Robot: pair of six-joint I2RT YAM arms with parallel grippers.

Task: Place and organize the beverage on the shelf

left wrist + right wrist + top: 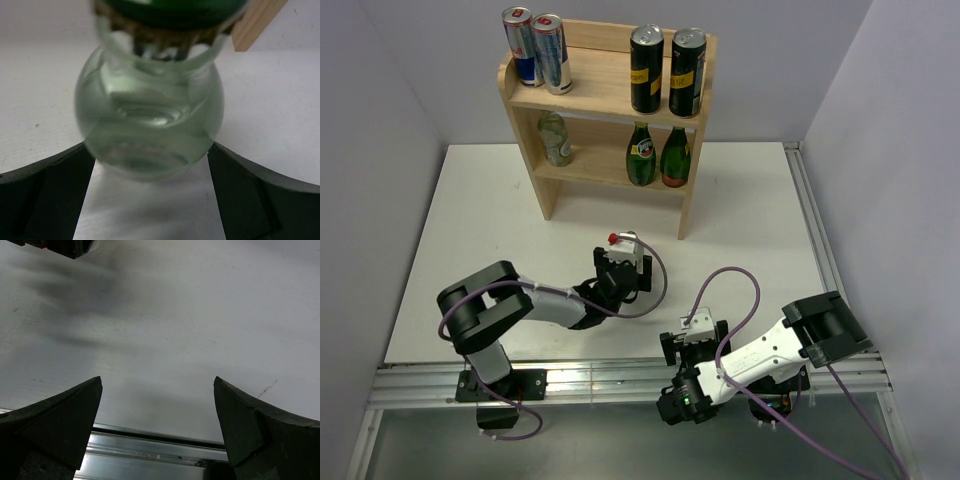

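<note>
Topping the shelf stand yellow-labelled black cans (writing unreadable)

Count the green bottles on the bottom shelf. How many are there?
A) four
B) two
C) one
B: two green bottles stand side by side at the right end of the shelf's lower tier, with one clear bottle at the left end.

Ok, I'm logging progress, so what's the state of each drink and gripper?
Red-blue cans: upright, shelf top tier.
Black cans: upright, top tier.
Green bottles: upright, lower tier.
Clear bottle: upright, lower tier.
Glass bottle: off shelf, ungripped.
Left gripper: open around glass bottle.
Right gripper: open, empty.
</note>
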